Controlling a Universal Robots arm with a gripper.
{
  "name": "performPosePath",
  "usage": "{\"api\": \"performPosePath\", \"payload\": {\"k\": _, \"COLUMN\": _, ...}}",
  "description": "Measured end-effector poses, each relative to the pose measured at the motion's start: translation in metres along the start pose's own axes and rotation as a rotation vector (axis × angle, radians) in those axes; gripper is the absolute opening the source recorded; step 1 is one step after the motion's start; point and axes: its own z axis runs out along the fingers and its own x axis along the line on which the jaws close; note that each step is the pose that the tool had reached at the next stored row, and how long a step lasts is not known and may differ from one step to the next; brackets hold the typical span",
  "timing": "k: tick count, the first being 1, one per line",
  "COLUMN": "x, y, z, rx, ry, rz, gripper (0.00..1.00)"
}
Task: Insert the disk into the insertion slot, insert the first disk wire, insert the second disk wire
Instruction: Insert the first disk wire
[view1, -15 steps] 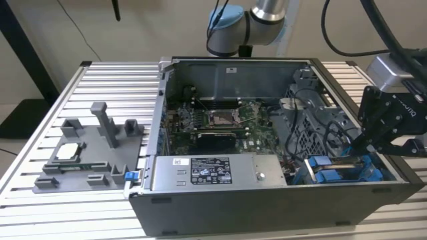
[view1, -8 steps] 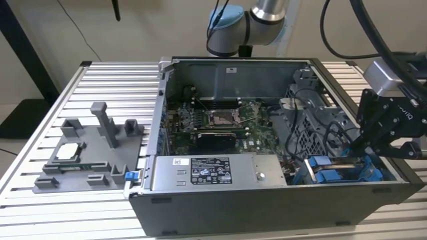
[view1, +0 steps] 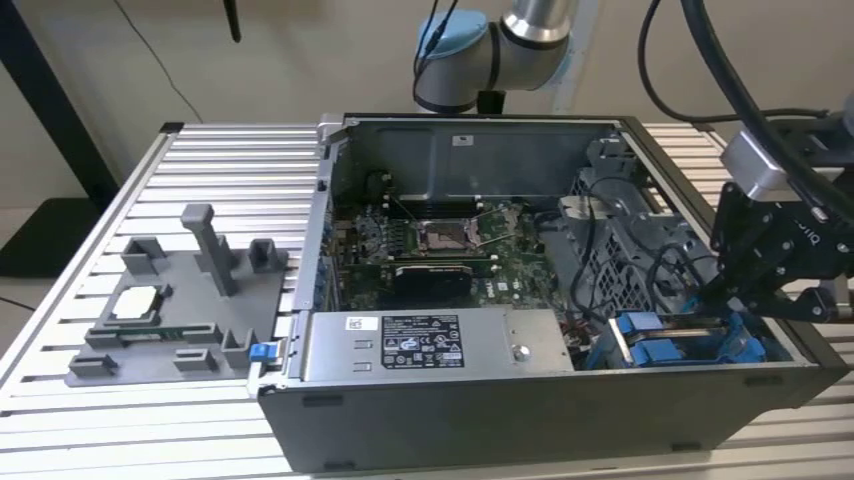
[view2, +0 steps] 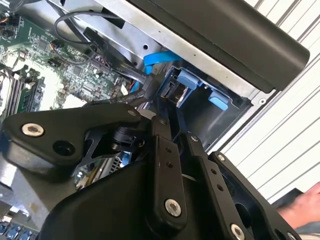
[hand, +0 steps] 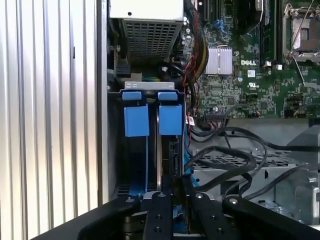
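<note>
**Pincer** (hand: 177, 189): black, two-fingered, on the arm's wrist. It is lowered into the corner of the PC case (view1: 534, 410) at the exterior view's right. Its fingers are pressed together on a small black connector (view2: 150, 81) at the end of a blue flat cable (view2: 161, 56).

**Disk** (hand: 170, 120): stands edge-on inside the insertion slot (hand: 145, 86). The two bright blue tabs of its carrier sit side by side at the slot's mouth. The pinched connector hangs just beside it; contact cannot be told.

**Insertion slot**: grey metal cage in the case's corner, next to the power-supply box (view1: 420, 345).

**Motherboard** (view1: 521, 275): green, lies flat in the case, with loose black cables draped beside it.

**Counter** (view1: 200, 160): slatted aluminium, carries the case and a grey fixture (view1: 174, 320) at the exterior view's left.
</note>
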Motion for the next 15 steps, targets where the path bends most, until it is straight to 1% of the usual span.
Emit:
{"api": "performPosePath", "payload": {"k": 2, "x": -0.0002, "y": 0.0, "z": 0.0015, "rx": 0.0035, "ry": 0.0, "rz": 0.0, "gripper": 0.0}}
{"api": "performPosePath", "payload": {"k": 7, "x": -0.0022, "y": 0.0005, "z": 0.0044, "rx": 0.0086, "ry": 0.0, "rz": -0.001, "gripper": 0.0}}
{"api": "performPosePath", "payload": {"k": 15, "x": -0.0023, "y": 0.0004, "z": 0.0077, "rx": 0.0133, "ry": 0.0002, "rz": -0.001, "gripper": 0.0}}
